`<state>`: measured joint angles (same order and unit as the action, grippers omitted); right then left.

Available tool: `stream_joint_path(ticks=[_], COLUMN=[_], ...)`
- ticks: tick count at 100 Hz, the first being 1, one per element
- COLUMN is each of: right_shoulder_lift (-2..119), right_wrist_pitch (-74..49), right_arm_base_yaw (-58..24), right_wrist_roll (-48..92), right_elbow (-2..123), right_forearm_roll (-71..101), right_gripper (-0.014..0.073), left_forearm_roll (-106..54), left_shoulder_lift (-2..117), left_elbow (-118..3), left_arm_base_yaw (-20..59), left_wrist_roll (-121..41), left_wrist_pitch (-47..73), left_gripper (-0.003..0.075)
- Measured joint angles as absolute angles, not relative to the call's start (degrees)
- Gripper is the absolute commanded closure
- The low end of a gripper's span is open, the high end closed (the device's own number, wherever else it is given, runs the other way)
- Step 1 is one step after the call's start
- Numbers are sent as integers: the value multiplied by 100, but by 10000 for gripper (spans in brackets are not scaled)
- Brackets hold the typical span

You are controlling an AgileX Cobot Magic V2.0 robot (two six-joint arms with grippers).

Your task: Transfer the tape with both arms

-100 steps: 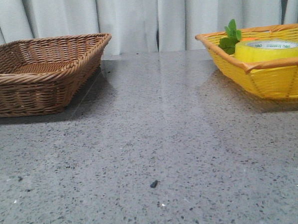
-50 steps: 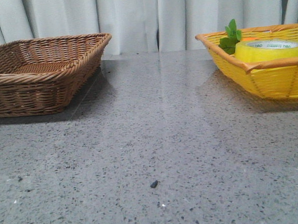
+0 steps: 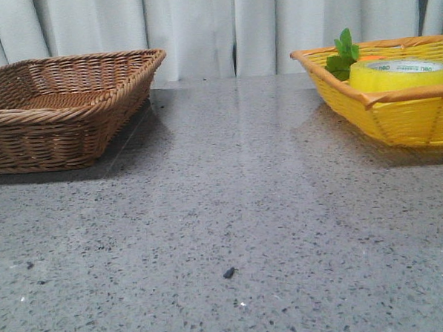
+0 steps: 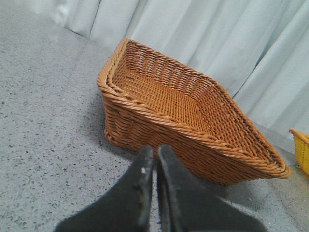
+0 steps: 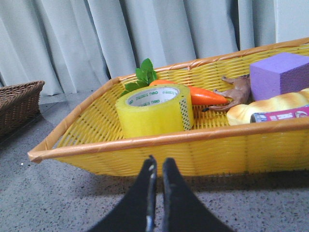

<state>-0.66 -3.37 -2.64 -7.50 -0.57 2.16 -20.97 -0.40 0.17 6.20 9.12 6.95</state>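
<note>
A: What is sitting at the left?

B: A brown woven wicker basket (image 3: 62, 107) is resting on the grey speckled stone table (image 3: 232, 225). The black left gripper (image 4: 155, 153) is hanging just in front of that basket, its two fingers pressed almost together with only a thin slit showing and nothing between them.

A: And moving right?

B: A yellow woven basket with an orange rim (image 3: 397, 108) is standing well apart from the brown one. The wide roll of translucent yellow packing tape (image 5: 154, 110) is lying flat inside it, near the front wall, its white printed inner core facing up. The tape's outer layers are looking glossy and slightly cloudy, with a lighter seam running down its side.

A: What is lying around it?

B: An orange carrot with green leaves (image 5: 205, 95) is lying just behind it, then a small brown animal figure (image 5: 236, 92), a purple foam block (image 5: 280, 75) and a bread-shaped loaf (image 5: 270, 108).

A: The right gripper?

B: The black right gripper (image 5: 157, 164) is hovering outside the yellow basket's front wall, fingers nearly touching, gripping nothing.
</note>
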Motion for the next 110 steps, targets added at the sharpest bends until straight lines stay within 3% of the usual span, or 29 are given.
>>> stream_joint_path(ticks=[56, 83, 110], right_shoulder_lift=[-66, -66, 242], right_wrist_pitch=[-337, 0, -817], right_arm_base_yaw=[-264, -264, -264], right_wrist_roll=[-750, -750, -750], right_elbow=[-57, -57, 1119], right_forearm_roll=[228, 1313, 1432], right_gripper=[652, 652, 649], left_forearm_roll=[-2344, -3003, -1823], left_shoulder_lift=[-40, -40, 349], left_elbow=[17, 6, -933], left_arm_base_yaw=[620, 620, 620], left_wrist_roll=[912, 921, 911], left_wrist_pitch=[704, 668, 1110], left_gripper=[741, 741, 738])
